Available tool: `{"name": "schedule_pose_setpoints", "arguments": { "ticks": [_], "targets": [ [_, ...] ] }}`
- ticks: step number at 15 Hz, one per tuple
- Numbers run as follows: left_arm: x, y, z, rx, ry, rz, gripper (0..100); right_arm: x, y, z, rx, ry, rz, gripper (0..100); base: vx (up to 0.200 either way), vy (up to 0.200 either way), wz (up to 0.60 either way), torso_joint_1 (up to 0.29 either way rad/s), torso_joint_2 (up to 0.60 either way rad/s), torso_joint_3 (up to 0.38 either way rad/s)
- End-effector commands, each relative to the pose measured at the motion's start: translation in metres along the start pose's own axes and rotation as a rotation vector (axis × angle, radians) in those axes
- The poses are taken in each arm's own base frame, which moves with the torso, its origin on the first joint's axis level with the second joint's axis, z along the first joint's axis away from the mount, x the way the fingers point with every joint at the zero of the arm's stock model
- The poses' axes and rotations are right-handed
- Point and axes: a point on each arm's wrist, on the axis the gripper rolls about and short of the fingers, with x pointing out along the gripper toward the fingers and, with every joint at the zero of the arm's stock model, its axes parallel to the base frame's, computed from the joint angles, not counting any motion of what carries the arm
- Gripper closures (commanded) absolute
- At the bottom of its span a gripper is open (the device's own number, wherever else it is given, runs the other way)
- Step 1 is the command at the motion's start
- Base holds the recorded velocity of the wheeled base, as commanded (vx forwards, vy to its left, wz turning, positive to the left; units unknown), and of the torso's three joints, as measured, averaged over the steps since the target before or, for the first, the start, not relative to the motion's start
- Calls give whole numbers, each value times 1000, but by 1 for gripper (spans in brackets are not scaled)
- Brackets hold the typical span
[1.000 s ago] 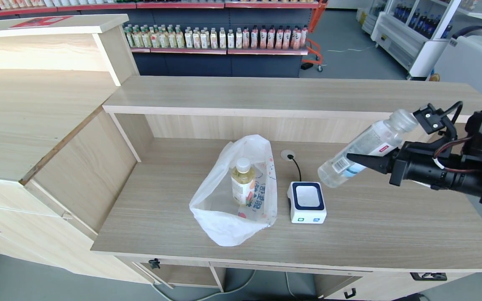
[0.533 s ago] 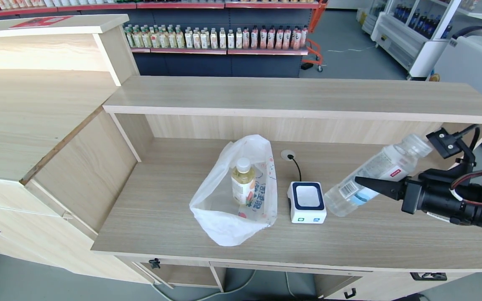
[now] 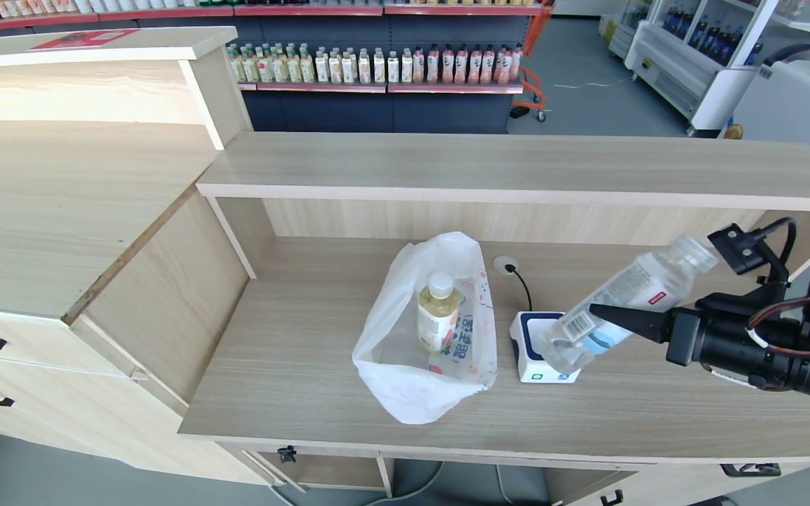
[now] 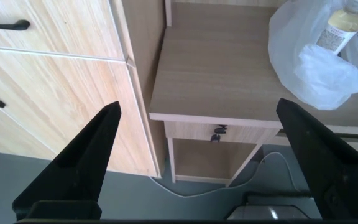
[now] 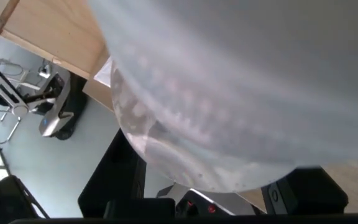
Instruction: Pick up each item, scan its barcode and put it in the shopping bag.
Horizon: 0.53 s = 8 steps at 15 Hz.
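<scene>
Off the desk's near left corner, the left pincer hangs over the floor beside the drawer fronts, its two fingers spread wide with nothing between them

On the desk stand one white shopping bag, mouth gaping, and one white scanner just to its right; the two sit near each other, close to the front edge. One yellow tea bottle stands upright inside the bag

The right arm comes in roughly level from the right, and the right pincer is clamped round the middle of one clear water bottle. That bottle slants, cap up and away to the right, base down over the scanner's right side; whether it touches, I cannot tell. Its barcode faces up toward the head camera

Bare desk lies left of the bag and under the arm. A black cable runs back from the scanner to a hole near the rear wall, and a raised ledge tops that wall
</scene>
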Motion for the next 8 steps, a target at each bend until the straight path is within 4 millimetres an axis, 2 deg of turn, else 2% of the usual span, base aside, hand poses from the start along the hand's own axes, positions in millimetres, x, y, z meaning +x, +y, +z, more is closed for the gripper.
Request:
{"name": "schedule_pose_setpoints", "arguments": {
  "ticks": [1,2,3,5,8],
  "targets": [
    [0,0,0,0,0,1,0,22,5,-6,-2,31,-6,100,0,0,0,0,0,0],
    [0,0,0,0,0,1,0,30,6,-7,-7,35,-16,100,0,0,0,0,0,0],
    [0,0,0,0,0,1,0,48,5,-15,-14,46,-29,100,0,0,0,0,0,0],
    [0,0,0,0,0,1,0,68,3,-29,-24,48,-40,100,0,0,0,0,0,0],
    [0,0,0,0,0,1,0,89,2,-53,-41,88,-34,100,0,0,0,0,0,0]
  ]
}}
